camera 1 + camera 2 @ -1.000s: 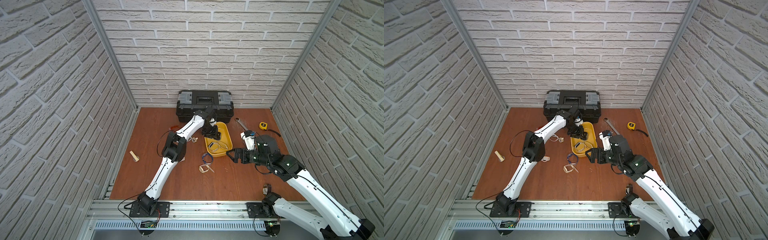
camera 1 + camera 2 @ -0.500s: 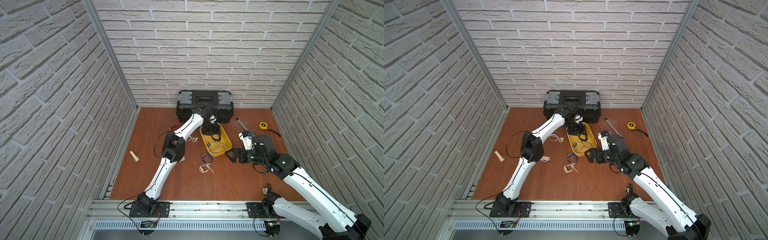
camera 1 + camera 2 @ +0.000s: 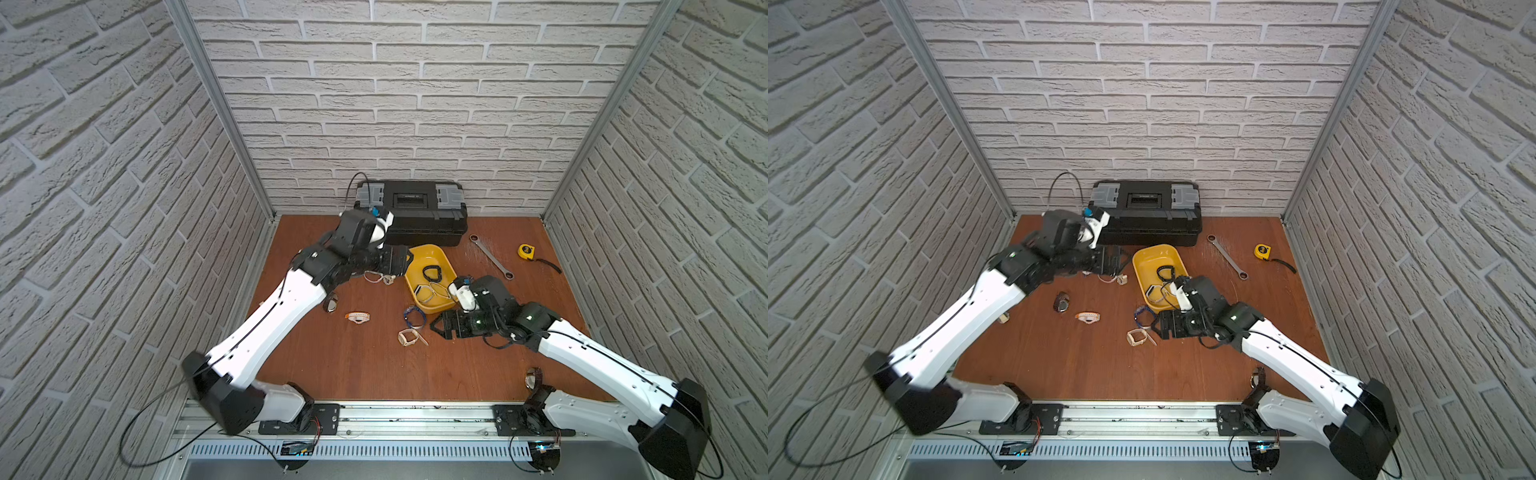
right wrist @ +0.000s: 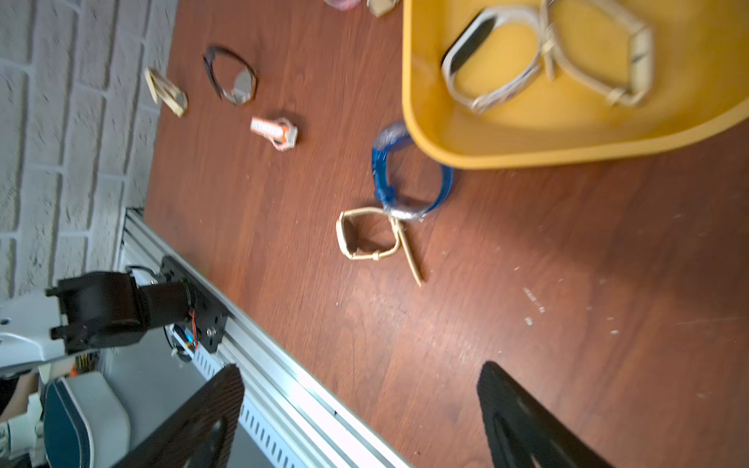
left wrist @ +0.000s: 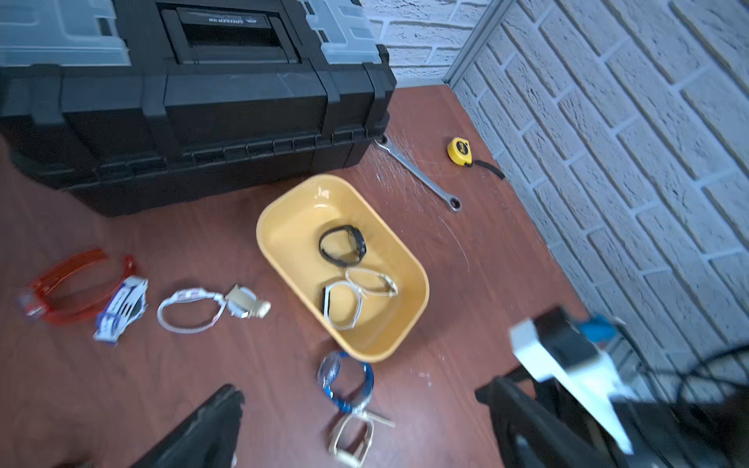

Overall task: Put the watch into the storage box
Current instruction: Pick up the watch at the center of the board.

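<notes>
While hanging just beside the left rim of the storage box (image 3: 424, 254), grips nothing with the left tool (image 3: 402, 262), fingers (image 5: 219, 421) spread wide with nothing held between. Same with the right tool (image 3: 436, 325): set low off the box's near corner, spread wide, clamped on nothing.

Inside the box, three watches: black watch (image 5: 360, 244) toward the middle, white watch (image 5: 327, 300) with dark face and beige watch (image 5: 390, 287) touching each other nearer the right tool.

Outside on the surface (image 3: 353, 365): blue watch (image 4: 379, 162) just beside the box's near wall, gold watch (image 4: 343, 233) touching it and nearest the right tool's spread fingers, orange-and-white band (image 4: 273, 130) and dark-strapped watch (image 4: 240, 87) farther toward the left arm, pale watch (image 5: 245, 303) with square face just beside the left tool. Red plastic item (image 5: 121, 306) with a white label beside that pale watch, blurred in the left wrist view.

Behind the box, against the back wall, black toolbox (image 3: 415, 212), closed. To its right, wrench (image 3: 490, 262) and yellow tape measure (image 3: 525, 250), well apart from both tools.
</notes>
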Tool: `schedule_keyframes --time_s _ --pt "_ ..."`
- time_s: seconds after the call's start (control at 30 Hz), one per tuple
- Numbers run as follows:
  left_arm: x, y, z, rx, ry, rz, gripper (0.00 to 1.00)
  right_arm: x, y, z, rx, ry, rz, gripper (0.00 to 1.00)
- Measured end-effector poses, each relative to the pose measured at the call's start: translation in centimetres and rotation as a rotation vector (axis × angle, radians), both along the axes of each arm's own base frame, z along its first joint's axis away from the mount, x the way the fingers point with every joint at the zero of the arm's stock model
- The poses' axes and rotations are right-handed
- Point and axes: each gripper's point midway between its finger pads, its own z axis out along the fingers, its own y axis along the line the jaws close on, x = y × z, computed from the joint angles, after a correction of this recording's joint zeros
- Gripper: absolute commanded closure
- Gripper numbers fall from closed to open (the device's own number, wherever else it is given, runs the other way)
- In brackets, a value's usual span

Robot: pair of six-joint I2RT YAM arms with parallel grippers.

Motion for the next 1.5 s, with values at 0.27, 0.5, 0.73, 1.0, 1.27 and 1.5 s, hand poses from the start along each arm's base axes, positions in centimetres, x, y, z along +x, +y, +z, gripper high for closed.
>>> schedule_keyframes --time_s 0.27,0.5,0.73,1.0,1.27,1.5 --pt "-9.1 3.2 -7.2 0.096 0.013 -0.042 0.02 -1.8 2.3 -5.8 -0.183 0.114 0.045 0.22" --pt "-10.5 5.0 -8.6 0.082 -0.004 0.005 0.02 1.0 3.5 -8.1 -0.289 0.093 0.002 0.31" --pt "-10.4 5.4 -8.7 0.078 -0.015 0.026 0.02 3.5 4.7 -9.0 -0.345 0.055 -0.015 0.38" --pt "-10.8 6.7 -7.8 0.030 -0.058 0.045 0.02 4.5 4.6 -11.1 -0.431 0.053 -0.014 0.46" --pt "-10.7 7.1 -7.8 0.027 -0.061 0.070 0.02 4.6 4.4 -11.7 -0.451 0.053 -0.008 0.68" --pt "-10.6 7.4 -7.8 0.032 -0.069 0.085 0.02 4.7 4.6 -12.3 -0.448 0.046 0.003 0.86"
